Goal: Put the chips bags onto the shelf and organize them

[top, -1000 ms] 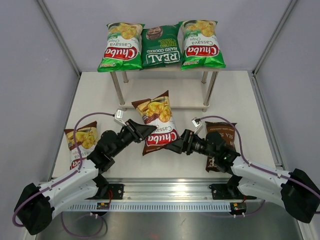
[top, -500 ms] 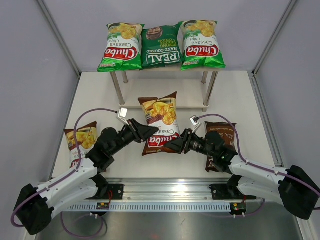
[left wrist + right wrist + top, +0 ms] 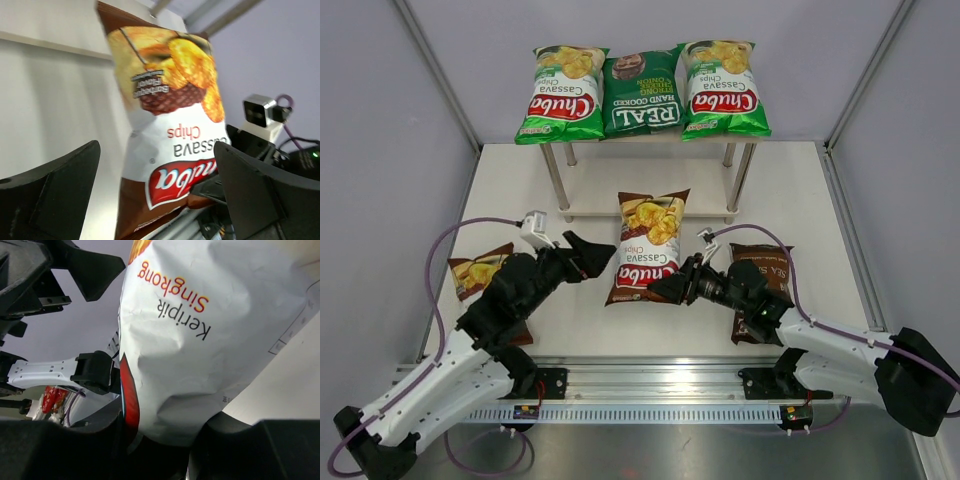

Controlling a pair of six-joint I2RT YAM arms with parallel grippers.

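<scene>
Front and centre on the bench (image 3: 800,200), just short of the shelf (image 3: 710,195), one brown Chuba bag (image 3: 647,246) is up off the surface. The right gripper (image 3: 665,290) is clamped on its lower corner, and that pinch looks like the only thing carrying it. The left gripper (image 3: 597,258) sits just beside the bag's other edge with its fingers spread wide and nothing between them.

So what could go sideways?

- One corner pinch on glossy foil is sketchy. The bag could pivot around the pinch or slide out, especially if the arm moves fast.
- The top tier is already full: light-green Chuba (image 3: 563,93), REAL (image 3: 643,92) and a second light-green Chuba (image 3: 723,88). This one has to go on the lower tier, I'd guess. The bag stands tall, so its top edge could catch the upper board on the way in.
- A bump to the shelf could tip the three green bags off (they seem to overhang the front a bit).
- If the left gripper closes to help, it could crush the chips or tug against the right one.

The other brown Chuba (image 3: 480,275) lies partly under the left arm and the Kettle bag (image 3: 765,275) under the right, so a low sweep could drag either.
</scene>
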